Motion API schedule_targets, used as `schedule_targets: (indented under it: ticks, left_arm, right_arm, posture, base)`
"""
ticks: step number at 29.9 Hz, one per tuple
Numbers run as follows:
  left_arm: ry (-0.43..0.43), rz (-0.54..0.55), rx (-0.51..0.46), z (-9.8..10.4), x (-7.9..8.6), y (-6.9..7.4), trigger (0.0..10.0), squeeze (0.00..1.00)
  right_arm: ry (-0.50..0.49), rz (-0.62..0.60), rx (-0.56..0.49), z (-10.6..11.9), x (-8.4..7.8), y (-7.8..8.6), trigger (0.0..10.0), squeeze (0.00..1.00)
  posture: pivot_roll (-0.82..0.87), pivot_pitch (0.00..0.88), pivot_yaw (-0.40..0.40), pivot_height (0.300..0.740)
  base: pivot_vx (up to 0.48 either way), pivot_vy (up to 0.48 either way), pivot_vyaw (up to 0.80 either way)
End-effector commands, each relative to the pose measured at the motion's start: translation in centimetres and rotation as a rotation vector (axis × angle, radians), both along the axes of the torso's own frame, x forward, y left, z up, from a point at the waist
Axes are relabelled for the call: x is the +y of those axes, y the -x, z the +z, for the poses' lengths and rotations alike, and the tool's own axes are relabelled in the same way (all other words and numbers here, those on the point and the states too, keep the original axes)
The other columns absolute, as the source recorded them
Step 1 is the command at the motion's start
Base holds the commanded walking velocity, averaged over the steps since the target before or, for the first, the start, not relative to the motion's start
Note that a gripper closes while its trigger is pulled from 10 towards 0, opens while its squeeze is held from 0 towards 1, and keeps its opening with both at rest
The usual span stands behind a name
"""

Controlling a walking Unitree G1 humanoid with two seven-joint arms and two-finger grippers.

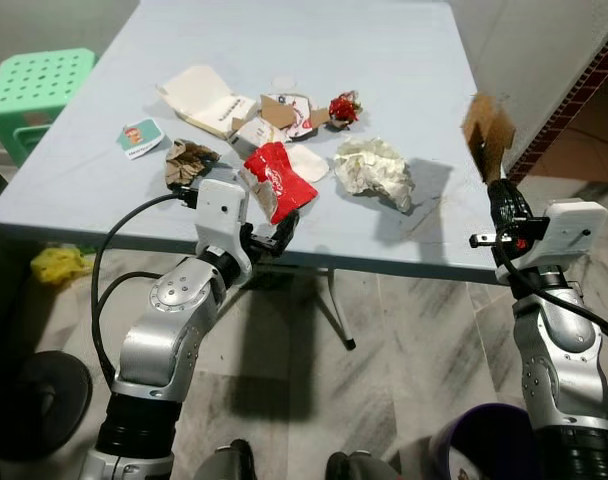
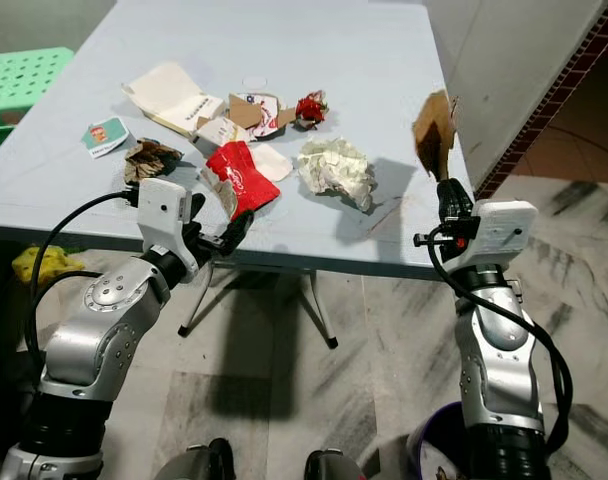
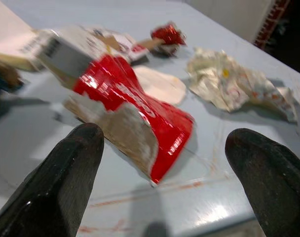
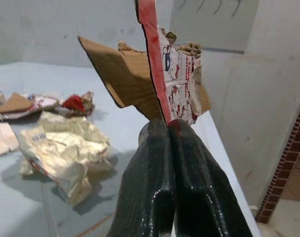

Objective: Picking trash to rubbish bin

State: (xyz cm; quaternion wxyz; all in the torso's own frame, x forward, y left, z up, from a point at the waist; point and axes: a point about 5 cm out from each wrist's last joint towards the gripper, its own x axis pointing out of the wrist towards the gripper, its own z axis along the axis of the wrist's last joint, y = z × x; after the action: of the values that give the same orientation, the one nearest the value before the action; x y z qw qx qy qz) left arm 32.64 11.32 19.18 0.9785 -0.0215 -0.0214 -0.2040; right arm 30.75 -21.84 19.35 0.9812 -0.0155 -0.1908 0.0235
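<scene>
My right gripper [image 1: 499,188] is shut on a torn brown cardboard piece [image 1: 487,130] and holds it up beside the table's right edge; in the right wrist view the cardboard [image 4: 160,79] sticks up from the closed fingertips [image 4: 169,129]. My left gripper [image 1: 276,236] is open at the table's front edge, just short of a crushed red wrapper [image 1: 278,178]. The red wrapper [image 3: 135,108] lies between the two open fingers [image 3: 66,168] and a little beyond them. A crumpled white paper [image 1: 374,170] lies to the right of it.
The grey table [image 1: 384,60] also carries an open cardboard box [image 1: 204,98], torn packaging [image 1: 284,115], a small red wrapper [image 1: 344,108], a brown crumpled scrap [image 1: 189,160] and a card [image 1: 140,137]. A green stool [image 1: 39,85] stands left. A dark bin [image 1: 494,440] is beside my right leg.
</scene>
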Motion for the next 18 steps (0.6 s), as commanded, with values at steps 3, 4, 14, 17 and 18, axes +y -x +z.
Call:
schedule_targets:
  ticks: [3, 4, 14, 17, 18]
  left_arm:
    - [0.020, 0.014, -0.025, 0.0, 0.0, -0.2, 10.0, 0.00]
    - [0.030, 0.017, -0.021, 0.0, 0.1, -0.2, 10.0, 0.00]
    - [0.058, 0.052, -0.013, -0.7, 0.6, 0.1, 10.0, 0.00]
    - [0.053, 0.051, -0.009, -1.0, 0.7, 0.2, 10.0, 0.00]
    - [0.054, 0.051, -0.008, -1.0, 0.7, 0.2, 10.0, 0.00]
  right_arm:
    - [-0.028, -0.039, 0.008, 0.1, -0.6, 0.7, 10.0, 0.00]
    - [-0.026, -0.039, 0.010, 0.0, -0.5, 0.7, 10.0, 0.00]
    - [-0.035, -0.097, 0.075, -0.9, -0.7, 1.2, 10.0, 0.00]
    - [-0.017, -0.112, 0.100, -1.3, -0.7, 1.4, 10.0, 0.00]
    - [-0.021, -0.114, 0.105, -1.4, -0.7, 1.5, 10.0, 0.00]
  posture:
    - [-0.03, 0.104, -0.048, 0.740]
    - [-0.03, 0.102, -0.049, 0.740]
    - [-0.03, 0.116, -0.054, 0.740]
    - [-0.03, 0.133, -0.046, 0.740]
    - [-0.03, 0.134, -0.045, 0.740]
  base:
    - [0.000, 0.000, 0.00]
    - [0.000, 0.000, 0.00]
    - [0.000, 0.000, 0.00]
    - [0.000, 0.000, 0.00]
    - [0.000, 0.000, 0.00]
